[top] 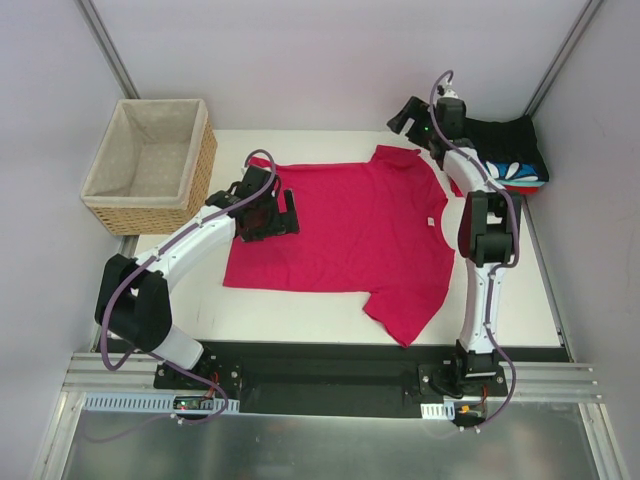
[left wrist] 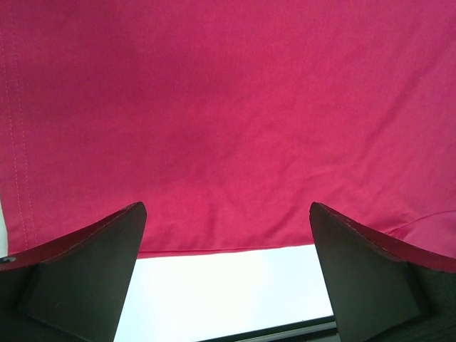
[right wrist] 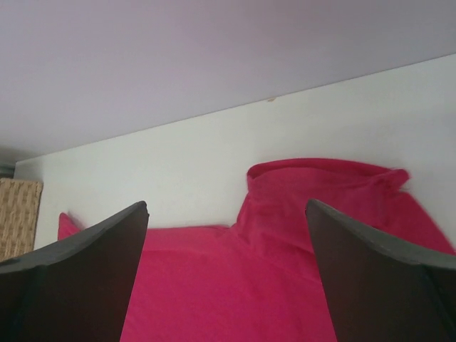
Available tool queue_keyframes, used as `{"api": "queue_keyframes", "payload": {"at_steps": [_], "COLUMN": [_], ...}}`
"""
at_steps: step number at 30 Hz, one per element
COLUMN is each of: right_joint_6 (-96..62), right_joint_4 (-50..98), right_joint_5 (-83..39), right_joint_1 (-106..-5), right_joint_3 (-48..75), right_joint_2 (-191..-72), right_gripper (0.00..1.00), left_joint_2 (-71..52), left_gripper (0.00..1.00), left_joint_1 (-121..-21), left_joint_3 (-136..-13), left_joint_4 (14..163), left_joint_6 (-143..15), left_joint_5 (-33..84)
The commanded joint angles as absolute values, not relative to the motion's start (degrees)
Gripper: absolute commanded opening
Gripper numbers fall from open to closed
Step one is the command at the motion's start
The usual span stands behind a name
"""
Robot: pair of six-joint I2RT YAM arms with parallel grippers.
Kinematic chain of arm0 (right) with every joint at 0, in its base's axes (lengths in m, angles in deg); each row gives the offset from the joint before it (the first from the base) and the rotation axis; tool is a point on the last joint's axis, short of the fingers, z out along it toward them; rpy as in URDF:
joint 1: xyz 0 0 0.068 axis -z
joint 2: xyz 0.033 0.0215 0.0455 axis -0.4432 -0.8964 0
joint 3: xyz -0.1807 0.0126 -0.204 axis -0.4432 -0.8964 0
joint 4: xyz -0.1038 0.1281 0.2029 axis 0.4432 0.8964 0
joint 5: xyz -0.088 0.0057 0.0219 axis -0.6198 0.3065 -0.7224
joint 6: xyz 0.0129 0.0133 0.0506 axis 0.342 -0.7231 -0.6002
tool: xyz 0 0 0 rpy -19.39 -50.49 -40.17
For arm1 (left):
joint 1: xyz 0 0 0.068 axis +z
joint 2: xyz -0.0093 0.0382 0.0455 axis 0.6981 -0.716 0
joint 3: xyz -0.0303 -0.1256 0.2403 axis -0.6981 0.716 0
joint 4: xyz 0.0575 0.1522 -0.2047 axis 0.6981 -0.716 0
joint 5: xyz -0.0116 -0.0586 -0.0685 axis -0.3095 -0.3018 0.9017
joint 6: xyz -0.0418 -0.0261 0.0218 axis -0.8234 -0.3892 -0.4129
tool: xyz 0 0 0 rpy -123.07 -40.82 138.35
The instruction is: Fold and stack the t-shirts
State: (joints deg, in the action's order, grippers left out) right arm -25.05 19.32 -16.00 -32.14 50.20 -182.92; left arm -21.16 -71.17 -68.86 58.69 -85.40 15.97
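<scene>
A crimson-pink t-shirt (top: 345,230) lies spread flat on the white table (top: 300,310), one sleeve toward the far edge (right wrist: 320,185) and one toward the near edge. My left gripper (top: 290,212) is open and empty, low over the shirt's left hem side. In the left wrist view the cloth (left wrist: 228,121) fills the frame above a strip of bare table, with the left gripper (left wrist: 226,214) open over it. My right gripper (top: 405,118) is open and empty above the far sleeve, and its wrist view shows it (right wrist: 226,206) open. Folded black (top: 505,135), blue-white patterned (top: 515,170) and red shirts are stacked at the far right.
A woven wicker basket (top: 150,165) with beige lining stands at the far left, on the white table top; its corner shows in the right wrist view (right wrist: 18,214). Pale walls close in the back and both sides. A black rail runs along the near edge.
</scene>
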Motion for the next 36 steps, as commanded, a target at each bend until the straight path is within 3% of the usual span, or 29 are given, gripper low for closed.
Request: {"api": "queue_keyframes", "payload": {"at_steps": [1,18,23,27,36], "right_joint_6": [-20.66,-25.93,-26.81,-27.87,-28.83], "right_joint_4": [28.55,32.80,32.36,32.27,32.01], "right_joint_5": [-20.46,-18.27,-18.00,-17.82,-17.56], "right_joint_1": [-29.22,-26.49,-26.49,-26.40,-26.40], "right_joint_3": [53.47,68.51,69.30,69.04,69.30], "right_joint_2": [-182.33,-197.19,-197.80,-198.33,-199.83], "right_gripper": [0.96,0.99,0.88,0.65,0.62], "left_joint_2": [-20.09,-19.74,-20.62,-20.79,-20.44], "left_gripper": [0.99,0.99,0.99,0.99,0.99], "left_joint_1": [-70.82,-70.82,-70.82,-70.82,-70.82], "left_joint_3": [-69.97,-69.97,-70.59,-70.76,-70.41], "left_joint_4": [59.06,59.42,59.33,59.42,59.42], "left_joint_6": [-84.91,-84.20,-84.21,-84.29,-84.12], "left_joint_5": [17.06,18.02,18.20,18.02,17.67]}}
